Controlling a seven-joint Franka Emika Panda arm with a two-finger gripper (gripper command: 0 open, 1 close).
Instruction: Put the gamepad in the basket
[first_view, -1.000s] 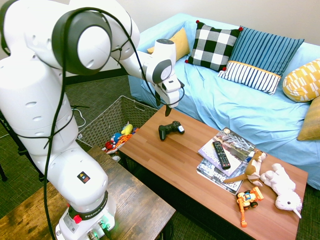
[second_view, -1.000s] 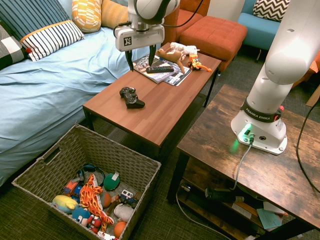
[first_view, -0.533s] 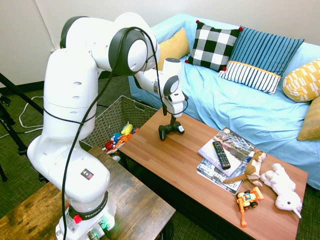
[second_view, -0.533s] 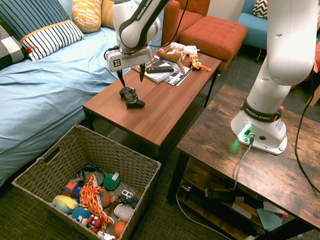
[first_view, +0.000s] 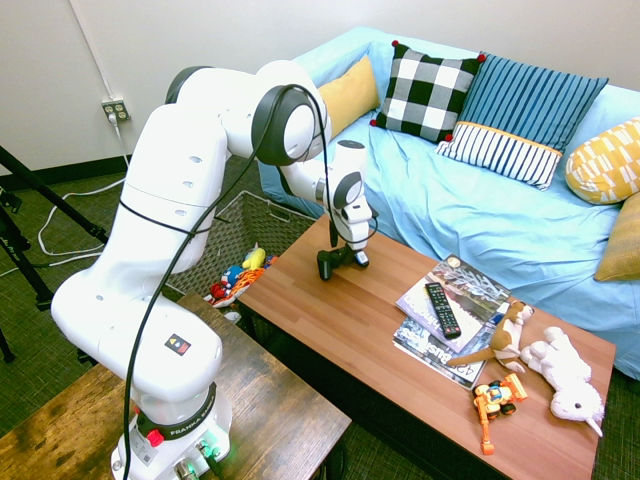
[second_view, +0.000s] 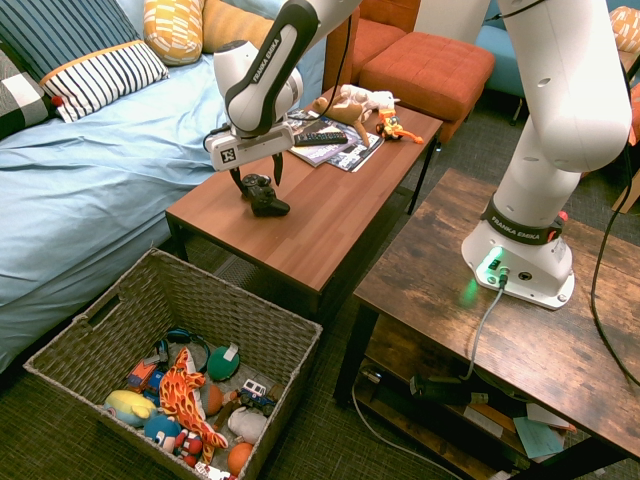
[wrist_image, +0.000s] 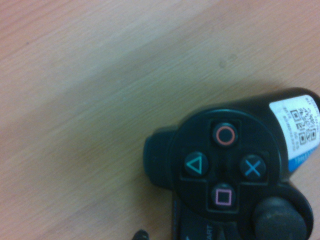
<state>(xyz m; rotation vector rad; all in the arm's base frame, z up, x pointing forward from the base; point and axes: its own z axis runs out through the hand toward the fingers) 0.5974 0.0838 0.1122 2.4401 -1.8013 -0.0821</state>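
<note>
Looking first at the nearest surface in the wrist view, we see the gamepad (wrist_image: 235, 180) lying flat on the wooden coffee table (second_view: 330, 215), its four symbol buttons facing up and a white printed label on one handle. Moving outward to the second exterior view, we find the gripper (second_view: 254, 180) pointing straight down with its jaws spread wide, one finger on either side of the gamepad (second_view: 263, 194) and nothing yet held. The gamepad sits directly beneath the gripper, at the table end closest to the basket (second_view: 120, 325); whether the fingers touch it we cannot tell. Its long axis, handle to handle, appears to run roughly across the table's width, and we judge that the open jaws bracket one part of the body, so closing seems the move on which the grasp turns. Farther off, the basket stands on the floor just beyond the table end, already holding toys, well below the gamepad.
</note>
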